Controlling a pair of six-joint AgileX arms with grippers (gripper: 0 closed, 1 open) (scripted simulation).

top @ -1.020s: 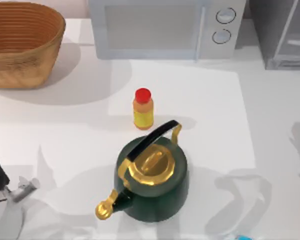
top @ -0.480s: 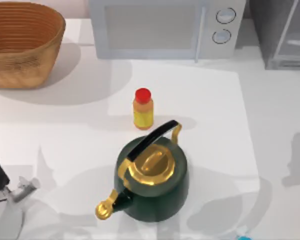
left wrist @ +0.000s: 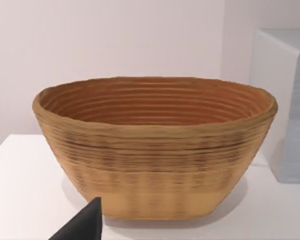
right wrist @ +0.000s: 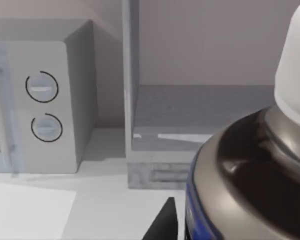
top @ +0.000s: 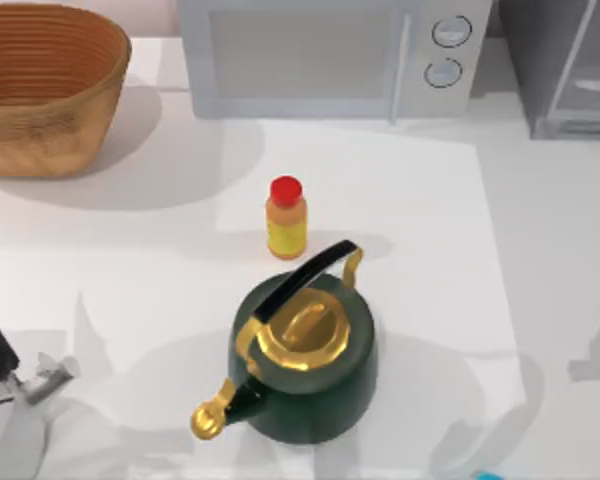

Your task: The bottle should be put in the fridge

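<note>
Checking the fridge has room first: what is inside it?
The fridge shows a bare grey shelf; the bottle covers its near right part.

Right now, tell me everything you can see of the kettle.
The kettle stands upright on the white table, near its front edge and centre. Its round body is glossy dark green. A faceted gold lid sits on top, a gold spout tip points toward the front left, and a black arched handle on gold brackets is tilted over the lid. Nothing touches it; the orange-yellow bottle with a red cap stands just behind it, apart.
</note>
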